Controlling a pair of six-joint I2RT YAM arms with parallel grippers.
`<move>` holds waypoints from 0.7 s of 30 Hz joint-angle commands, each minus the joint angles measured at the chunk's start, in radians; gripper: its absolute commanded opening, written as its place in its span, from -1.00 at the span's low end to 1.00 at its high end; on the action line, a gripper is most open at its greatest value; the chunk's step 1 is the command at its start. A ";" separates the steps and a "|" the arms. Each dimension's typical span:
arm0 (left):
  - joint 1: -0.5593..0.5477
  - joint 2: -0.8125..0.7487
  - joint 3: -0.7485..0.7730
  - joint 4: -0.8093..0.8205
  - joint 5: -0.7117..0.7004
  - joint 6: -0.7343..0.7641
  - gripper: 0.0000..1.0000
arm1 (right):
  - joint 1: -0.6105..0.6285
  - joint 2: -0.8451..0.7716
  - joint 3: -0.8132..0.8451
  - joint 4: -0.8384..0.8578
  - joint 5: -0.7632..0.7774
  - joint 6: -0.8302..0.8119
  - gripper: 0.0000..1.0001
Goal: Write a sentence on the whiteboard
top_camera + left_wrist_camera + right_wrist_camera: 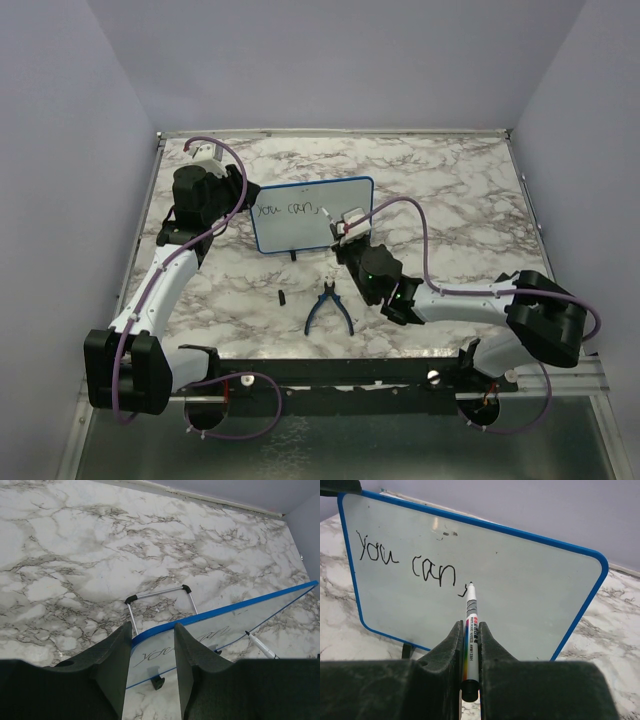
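Note:
The blue-framed whiteboard [312, 232] [520, 605] stands upright on small black feet mid-table. The sentence [405, 562] [288, 210] on it reads "you can," in black. My right gripper [471, 626] [347, 240] is shut on a white marker [471, 605] with a rainbow stripe. The marker's tip rests against the board just right of the comma. My left gripper [153, 630] [243, 198] sits over the board's top left corner [150, 650]. One finger [112, 665] meets the blue end frame, the other [195, 660] lies against the written face.
Blue-handled pliers [328, 308] lie on the marble table [450, 190] in front of the board, with a small black cap [283, 297] to their left. A wire stand [160, 592] props the board from behind. Walls close in the table's sides and back.

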 commanded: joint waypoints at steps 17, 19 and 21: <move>-0.004 -0.013 -0.016 -0.016 0.029 0.006 -0.20 | -0.006 0.064 0.038 0.090 0.053 -0.065 -0.99; -0.004 -0.014 -0.016 -0.015 0.028 0.005 -0.20 | -0.007 0.073 0.044 0.092 0.051 -0.069 -0.99; -0.004 -0.014 -0.016 -0.016 0.029 0.006 -0.20 | -0.008 0.079 0.047 0.096 0.049 -0.070 -0.99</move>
